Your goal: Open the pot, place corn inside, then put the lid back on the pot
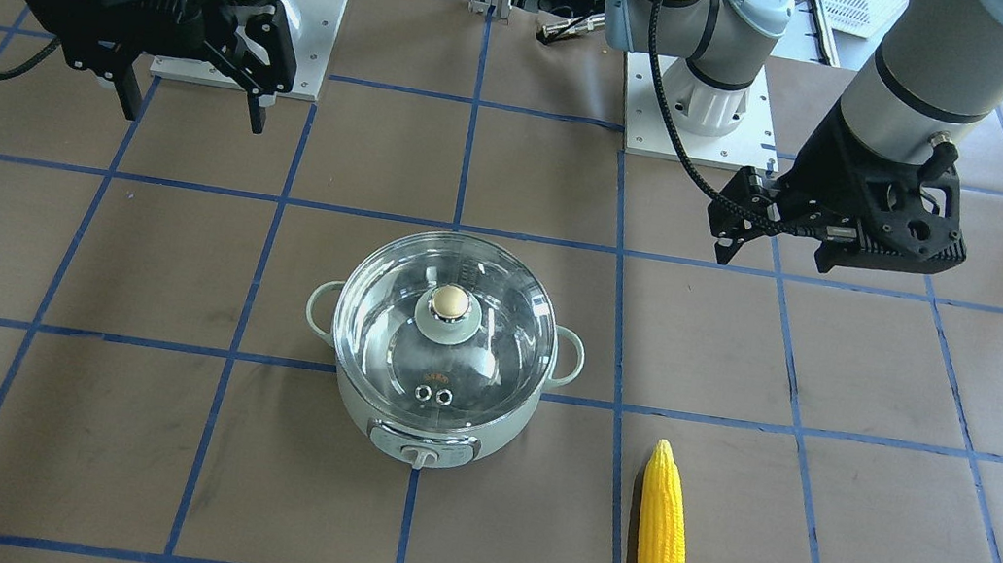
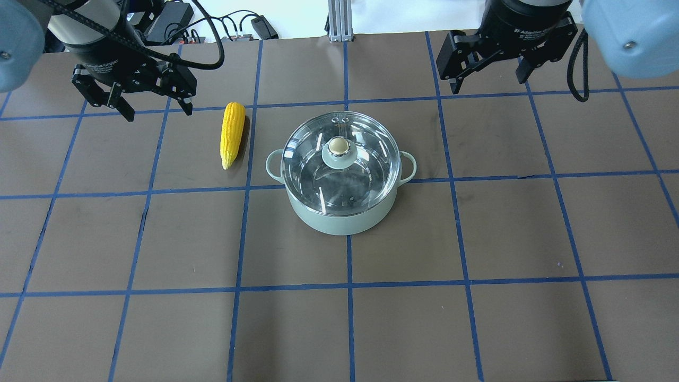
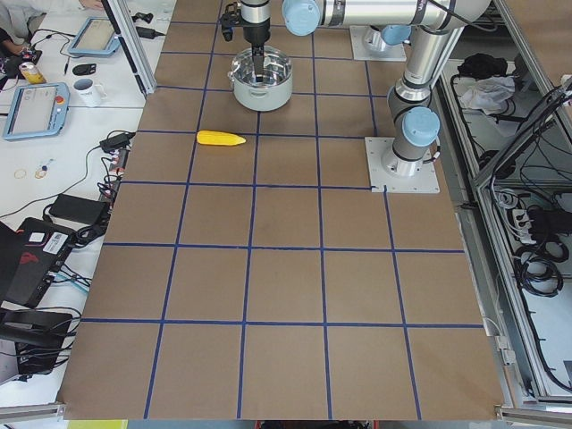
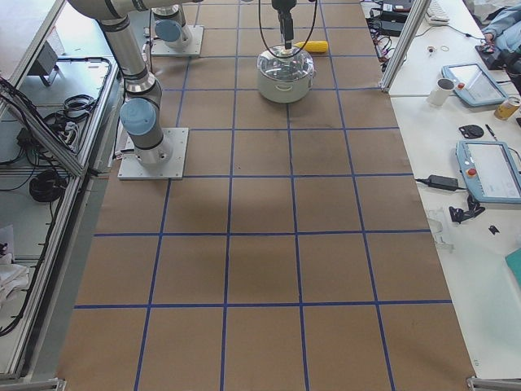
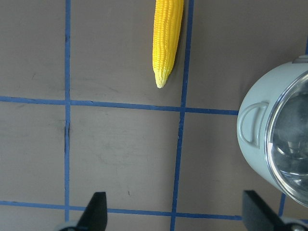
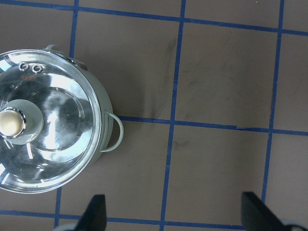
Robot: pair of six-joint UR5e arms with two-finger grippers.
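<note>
Glass lid [image 2: 318,175] sits on pot [image 2: 339,220]. Overhead: knob [image 2: 338,145] at 8 o'clock from right tool [image 2: 488,85], spread, empty. Corn [image 2: 232,135], axis 12–6, at 4 o'clock from left tool [image 2: 158,113], also spread.

Overhead is looking down from the robot's edge; the front camera is facing it from the opposite edge. Side cameras are watching from both ends of the worktop [image 3: 286,286], seemingly high. Wrist cameras are peering down closely. All are sharing the pot [image 2: 339,220].
</note>
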